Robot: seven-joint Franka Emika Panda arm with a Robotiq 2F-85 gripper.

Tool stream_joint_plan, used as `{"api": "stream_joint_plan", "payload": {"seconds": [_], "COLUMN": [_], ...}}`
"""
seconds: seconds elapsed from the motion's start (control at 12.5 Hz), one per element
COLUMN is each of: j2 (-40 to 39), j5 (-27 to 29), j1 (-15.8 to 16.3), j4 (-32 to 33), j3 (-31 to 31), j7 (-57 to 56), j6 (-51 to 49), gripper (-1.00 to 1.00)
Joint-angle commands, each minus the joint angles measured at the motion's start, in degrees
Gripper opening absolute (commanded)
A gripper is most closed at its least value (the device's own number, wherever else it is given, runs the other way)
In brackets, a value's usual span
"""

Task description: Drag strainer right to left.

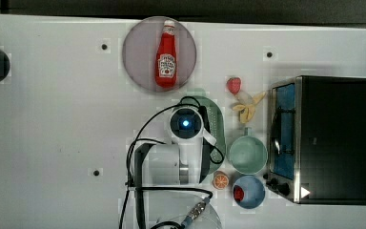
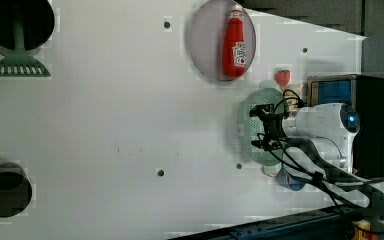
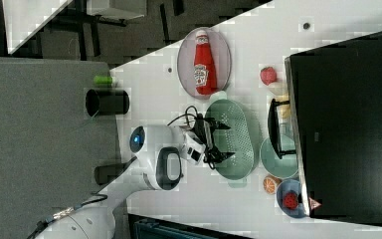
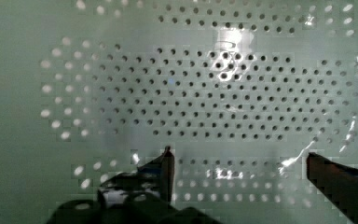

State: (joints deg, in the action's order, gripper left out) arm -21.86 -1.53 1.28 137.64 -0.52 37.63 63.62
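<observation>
Gripper: black two-finger gripper (image 3: 220,140) spread wide, holding nothing, lowered into the strainer's bowl; fingertips (image 4: 168,156) hang close above the perforated floor, contact not certain.

Strainer: pale mint-green oval plastic basket (image 3: 238,137) with dotted floor and solid rim, lying on the white table (image 1: 52,119) just beside the toaster oven side, partly under the arm in the top view (image 1: 217,119).

Step in hand: judged as the reach-in, ahead of any drag; strainer not yet shifted toward the open table.

Next move calls for: seating a finger against the inner wall or closing on the rim, then a steady sideways pull toward the top view's left, low enough not to ride over the wall.

Near neighbours: round mint-green cup with small handle (image 1: 248,153) just beside the strainer; orange slice (image 1: 220,180) and small blue bowl (image 1: 249,192) near its end; peeled banana (image 1: 249,106) and red strawberry (image 1: 234,85) near the other.

Farther: red ketchup bottle (image 1: 166,55) lying on a round grey plate (image 1: 138,43); black toaster oven (image 1: 331,138) along the top view's right.

In the way: drag path toward the top view's left looks open; plate with bottle sits off that line; arm cables (image 1: 138,143) trail near it.
</observation>
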Motion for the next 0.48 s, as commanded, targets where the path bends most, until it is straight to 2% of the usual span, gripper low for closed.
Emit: {"api": "stream_joint_plan", "payload": {"seconds": [0.08,0.48], "j2": [-0.1,-0.1], "j5": [-0.6,5.1], "j1": [1.0,3.5], "j4": [-0.6,-0.7], "j3": [0.8,2.6], "j7": [3.7,4.0], "j6": [3.2,3.2], "gripper": [1.0,1.0]}}
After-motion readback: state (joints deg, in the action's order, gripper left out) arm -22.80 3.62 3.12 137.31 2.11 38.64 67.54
